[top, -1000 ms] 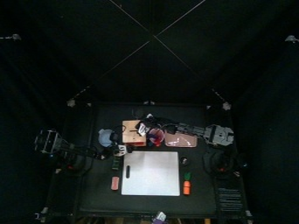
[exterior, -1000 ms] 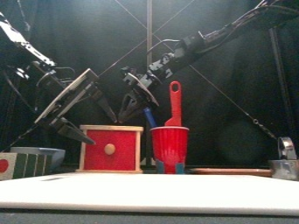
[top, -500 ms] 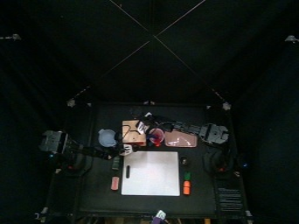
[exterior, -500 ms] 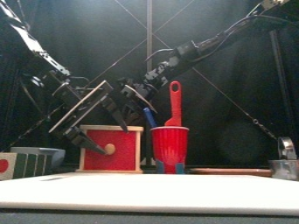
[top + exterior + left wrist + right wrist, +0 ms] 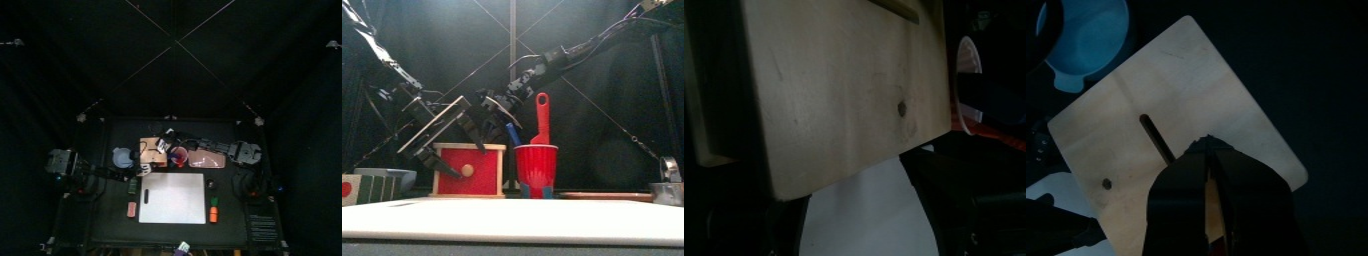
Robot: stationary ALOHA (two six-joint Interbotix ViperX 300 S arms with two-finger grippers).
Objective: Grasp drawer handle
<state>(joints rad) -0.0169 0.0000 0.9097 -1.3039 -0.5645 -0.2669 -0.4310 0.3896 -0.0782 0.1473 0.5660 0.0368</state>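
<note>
Left gripper [image 5: 433, 152] jaws spread wide beside drawer box [image 5: 469, 169] front edge; knob [image 5: 466, 170] untouched.

Black curtains [image 5: 80, 60] close the pen on every side, dark and nearly featureless. Thin pale lines [image 5: 171, 42] cross overhead, meeting above the middle in the top view. The small black table [image 5: 100, 205] sits low in that view, its corners marked by pale fittings. In the front view the backdrop [image 5: 609, 110] is dim, with light falling from above.
</note>
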